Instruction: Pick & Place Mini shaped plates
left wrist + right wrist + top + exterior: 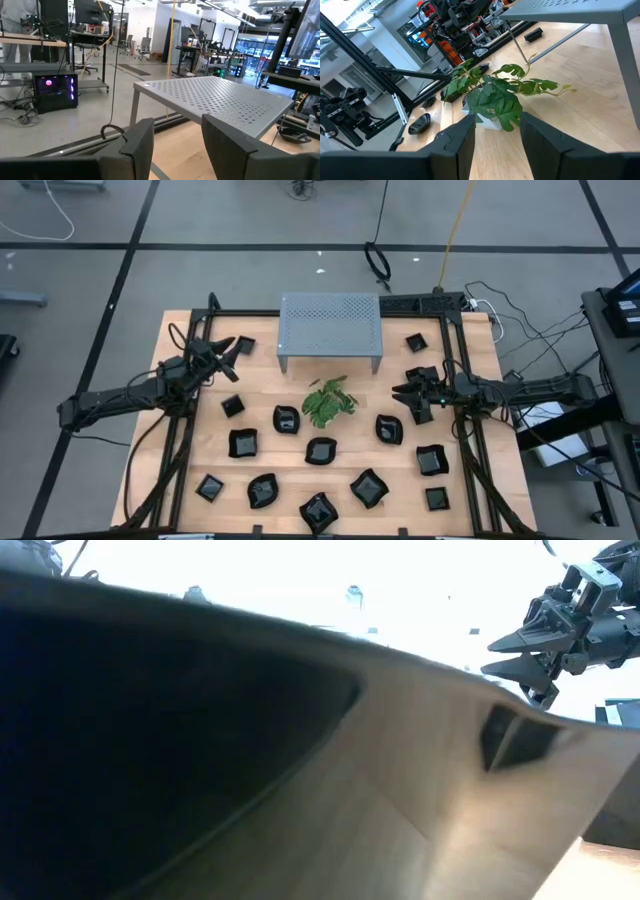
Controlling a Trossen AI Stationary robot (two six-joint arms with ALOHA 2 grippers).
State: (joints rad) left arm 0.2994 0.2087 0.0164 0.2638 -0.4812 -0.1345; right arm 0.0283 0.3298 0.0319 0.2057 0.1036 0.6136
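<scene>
Plates [320, 450] number about fifteen; one plant [328, 402], one stand [330, 320].

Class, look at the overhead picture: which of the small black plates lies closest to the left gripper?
The plate at the table's back left, just left of the grey perforated stand. It sits right beside the open left gripper; every other plate lies farther toward the front or right.

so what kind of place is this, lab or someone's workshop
Most likely a robotics lab or shared workshop. Beyond the wooden table stand workbenches with monitors, a lit computer tower on the concrete floor, and office chairs.
</scene>
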